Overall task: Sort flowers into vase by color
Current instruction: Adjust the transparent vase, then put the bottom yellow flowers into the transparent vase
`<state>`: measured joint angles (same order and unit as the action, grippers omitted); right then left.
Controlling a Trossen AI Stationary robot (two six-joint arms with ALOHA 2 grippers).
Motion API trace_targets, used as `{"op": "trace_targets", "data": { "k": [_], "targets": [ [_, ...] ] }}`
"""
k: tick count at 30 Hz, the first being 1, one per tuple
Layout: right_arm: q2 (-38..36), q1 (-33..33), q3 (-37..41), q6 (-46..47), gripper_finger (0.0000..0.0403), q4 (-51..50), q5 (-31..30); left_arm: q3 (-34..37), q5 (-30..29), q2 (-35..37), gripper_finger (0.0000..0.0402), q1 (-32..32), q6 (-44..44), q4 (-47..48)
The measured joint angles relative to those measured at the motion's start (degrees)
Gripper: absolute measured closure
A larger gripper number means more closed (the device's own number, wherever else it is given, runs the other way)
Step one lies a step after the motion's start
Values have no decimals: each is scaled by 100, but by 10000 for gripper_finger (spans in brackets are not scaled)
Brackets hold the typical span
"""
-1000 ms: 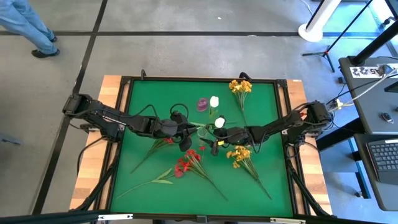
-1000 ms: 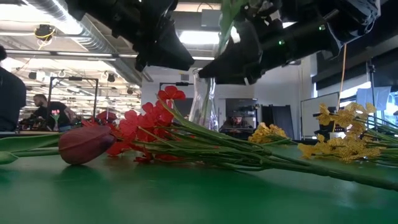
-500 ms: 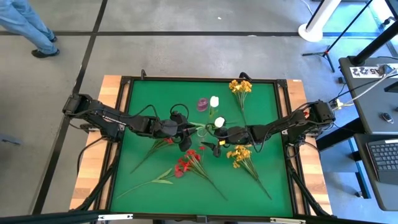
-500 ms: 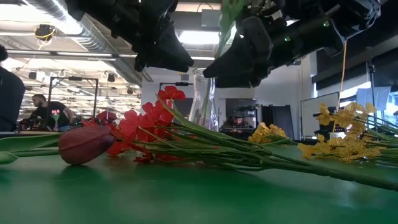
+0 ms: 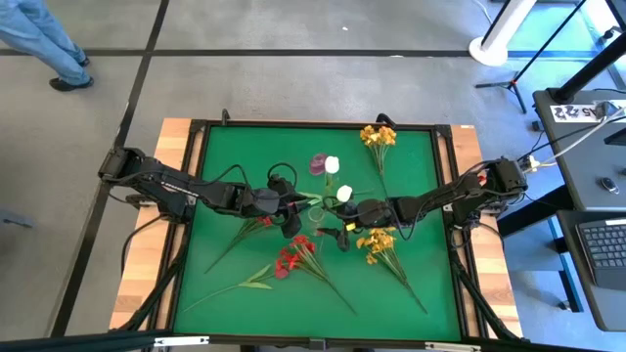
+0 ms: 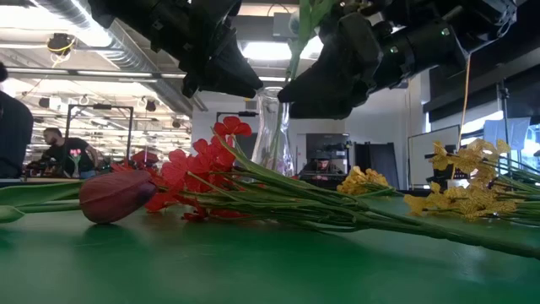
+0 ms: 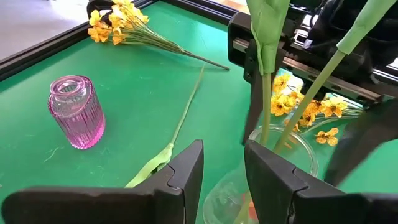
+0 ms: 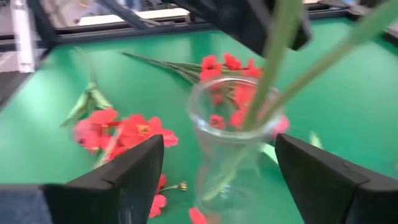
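Observation:
A clear glass vase (image 6: 274, 135) stands mid-table with two green stems in it. Their white buds (image 5: 333, 164) (image 5: 344, 193) lean out above the rim (image 7: 283, 149). My left gripper (image 7: 224, 180) is open just left of the vase. My right gripper (image 8: 217, 180) is open wide, one finger on either side of the vase (image 8: 230, 149), apart from it. Red sprays (image 5: 293, 256) and a yellow spray (image 5: 377, 242) lie flat on the mat. A second yellow spray (image 5: 379, 135) lies at the far edge. My left gripper has the vase's glass wall (image 7: 227, 199) showing in the gap between its fingers. I cannot tell whether they touch it.
A small pink ribbed vase (image 7: 76, 112) stands upright toward the far edge. A loose green stem with a leaf (image 7: 180, 124) lies beside it. A dark red bud (image 6: 114, 196) lies near the table's near edge. A black raised frame (image 5: 196, 196) rims the mat. People stand in the room beyond.
My right gripper has shifted a little beside the vase. The farther white bud has swung slightly toward the table's left and near side. My left arm has stayed still.

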<state>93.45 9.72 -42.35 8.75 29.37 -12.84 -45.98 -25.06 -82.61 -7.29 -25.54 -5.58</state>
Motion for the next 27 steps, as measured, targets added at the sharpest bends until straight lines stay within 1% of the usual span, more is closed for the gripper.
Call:
{"op": "trace_targets", "data": {
  "k": [3, 8, 12, 18, 20, 27],
  "targets": [
    [0, 0, 0, -2, 103, -112, -281, 0, 0, 0, 289, 0, -85, 2],
    [0, 0, 0, -2, 104, -132, -459, 0, 0, 0, 289, 0, -94, 4],
    [0, 0, 0, 1, 89, -146, -464, 0, 0, 0, 289, 0, -92, 25],
    [0, 0, 0, 44, 47, -134, -451, 0, 2, 0, 289, 0, -94, 87],
    [1, 0, 0, 23, 38, -132, -361, 0, 1, 0, 289, 0, -94, 87],
    [2, 0, 0, -228, 32, -123, -210, 0, 1, 0, 289, 0, -93, 90]
  ]
}}
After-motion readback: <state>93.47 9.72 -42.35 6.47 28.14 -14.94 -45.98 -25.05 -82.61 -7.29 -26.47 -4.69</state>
